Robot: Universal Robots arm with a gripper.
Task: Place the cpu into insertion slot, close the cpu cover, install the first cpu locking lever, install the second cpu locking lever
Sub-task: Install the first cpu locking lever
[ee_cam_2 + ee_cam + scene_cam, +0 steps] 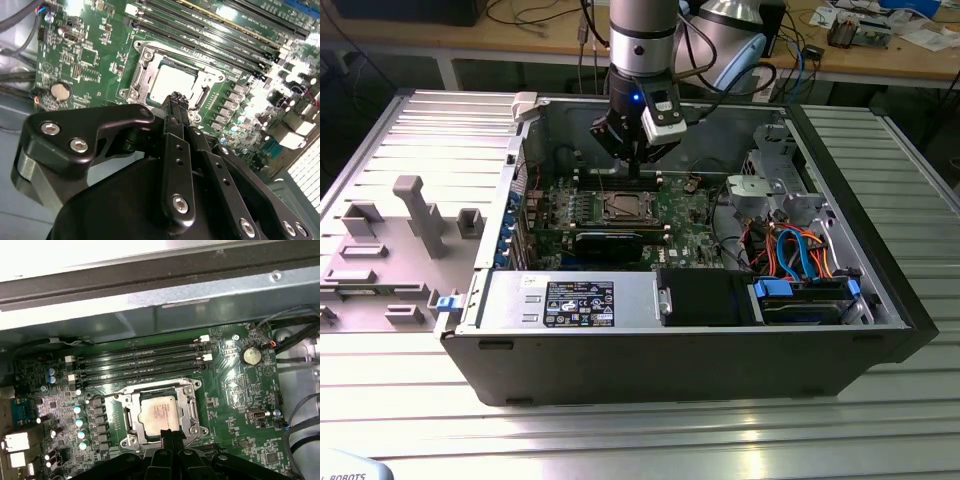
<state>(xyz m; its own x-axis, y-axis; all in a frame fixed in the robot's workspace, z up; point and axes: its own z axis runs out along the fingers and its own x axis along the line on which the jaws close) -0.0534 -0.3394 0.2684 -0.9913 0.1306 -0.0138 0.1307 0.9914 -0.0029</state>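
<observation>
Exterior view: one arm reached into one open case [670,365], its gripper [635,165] low over the green motherboard [690,215]. In both wrist views the one cpu [157,412] [172,82] lay flat in the slot [131,439], with the one cover [167,389] [150,65] lying down around it as a frame. The gripper's [170,432] [177,100] two fingers were pressed together with nothing between them, their tips in the air some way above the slot and the cpu. Four long black memory slots [142,357] ran parallel beside the socket, and one coin cell [250,356] sat farther off.
</observation>
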